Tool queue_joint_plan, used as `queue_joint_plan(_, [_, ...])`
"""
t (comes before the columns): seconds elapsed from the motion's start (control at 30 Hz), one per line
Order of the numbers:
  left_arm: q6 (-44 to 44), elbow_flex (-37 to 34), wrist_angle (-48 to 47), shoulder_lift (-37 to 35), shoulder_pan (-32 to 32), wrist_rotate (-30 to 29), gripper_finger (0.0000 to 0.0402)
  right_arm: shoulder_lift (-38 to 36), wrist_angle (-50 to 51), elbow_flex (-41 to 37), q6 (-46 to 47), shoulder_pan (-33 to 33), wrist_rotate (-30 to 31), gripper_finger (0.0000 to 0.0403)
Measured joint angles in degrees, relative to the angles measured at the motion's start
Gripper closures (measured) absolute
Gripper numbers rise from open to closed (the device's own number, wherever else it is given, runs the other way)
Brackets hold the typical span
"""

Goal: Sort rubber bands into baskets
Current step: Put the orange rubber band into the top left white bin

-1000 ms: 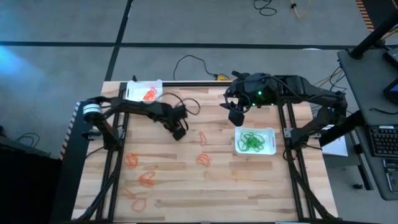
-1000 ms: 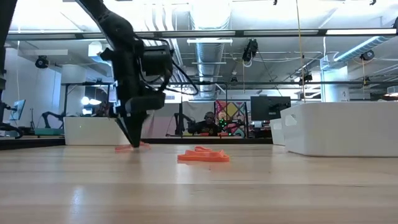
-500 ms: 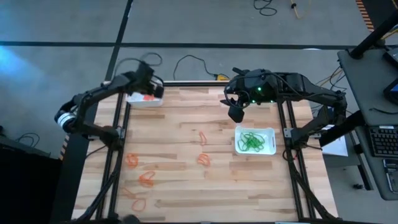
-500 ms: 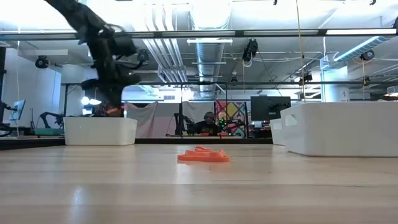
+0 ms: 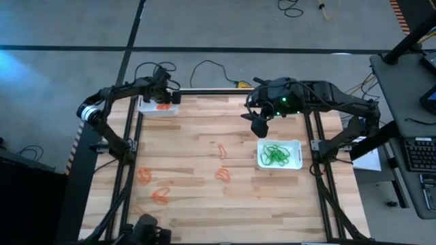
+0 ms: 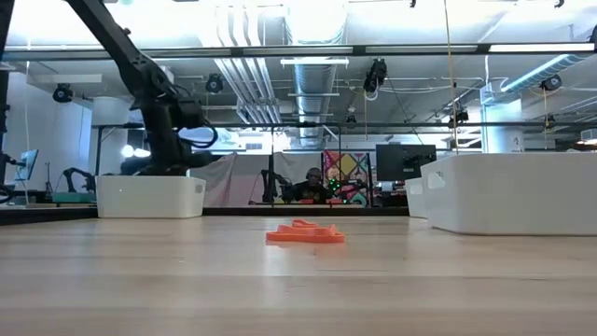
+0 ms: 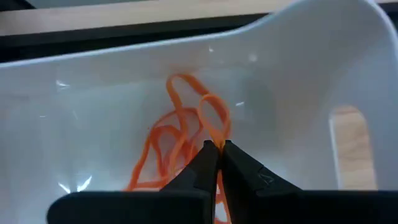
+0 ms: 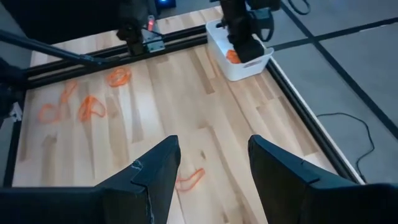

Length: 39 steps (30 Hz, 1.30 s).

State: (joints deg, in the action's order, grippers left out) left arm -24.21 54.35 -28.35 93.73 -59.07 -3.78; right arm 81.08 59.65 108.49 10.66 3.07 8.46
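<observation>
High view: the left gripper (image 5: 165, 97) is being held over the far-left basket (image 5: 147, 107), which is holding orange bands (image 5: 162, 105). The right gripper (image 5: 259, 126) is being held off the table just beyond the green-band basket (image 5: 293, 163), right of the table's middle. Loose orange bands are lying on the wood: two near the middle (image 5: 222, 149) and more toward the near-left (image 5: 161, 197). The middle pair is lying nearer the right gripper than the left.

Low view: the left arm is being seen reaching down behind the left basket (image 6: 149, 197); its fingertips are being hidden by the wall. An orange band (image 6: 304, 232) is lying flat mid-table.

Left wrist view: the left gripper (image 7: 217, 149) is being kept clenched on one orange band (image 7: 213, 117), pinched at its lower end, its loop hanging directly over the orange pile (image 7: 168, 140) inside the basket (image 7: 323, 56). Judged: release is the next step, and the band is already lying within the walls.

Right wrist view: the right gripper (image 8: 214, 163) is being held with fingers apart, grasping nothing; an orange band (image 8: 189, 179) is lying on the wood between and below them, long axis roughly across the gap.
</observation>
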Motion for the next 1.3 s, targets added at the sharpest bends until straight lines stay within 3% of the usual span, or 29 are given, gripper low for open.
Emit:
queue_joint_plan(0.2, [1.67, -0.07, -0.7, -1.01, 0.0, -0.21, 0.0349, 0.0, 0.1, 0.0, -0.56, -0.39, -0.05, 0.0218])
queue_joint_plan(0.4, [2.69, 1.03, -3.98, -8.81, 2.03, -0.23, 0.0268, 0.0, 1.07, 0.02, -2.28, -0.41, -0.21, 0.0218])
queue_joint_plan(0.6, [1.37, 1.07, -6.71, -21.18, 15.43, -1.67, 0.0203, 0.0, 4.67, 0.02, -3.52, -0.79, -1.54, 0.0218])
queue_joint_plan(0.77, [-7.29, 0.4, -10.57, -23.67, 25.89, -5.19, 0.0186, -0.01, 6.54, 0.02, -5.2, -2.3, -2.1, 0.0218])
queue_joint_plan(0.97, [-9.77, 0.28, -5.13, -21.48, 42.67, -6.81, 0.0184, 0.04, 12.05, -0.12, -6.18, -5.34, -2.96, 0.0218])
queue_joint_plan(1.07, [-10.1, 0.26, 1.42, -18.31, 49.91, -3.71, 0.0184, 0.04, 14.04, -1.13, -4.24, -7.64, -2.94, 0.0218])
queue_joint_plan(1.17, [-18.51, 0.26, 6.53, -13.77, 53.97, -2.32, 0.0184, 0.04, 15.47, -2.44, -0.69, -10.51, -2.96, 0.0218])
queue_joint_plan(1.3, [-22.82, 0.61, 11.9, -6.37, 57.11, -7.9, 0.0184, 0.02, 17.85, -3.67, 5.2, -14.03, -2.01, 0.0218])
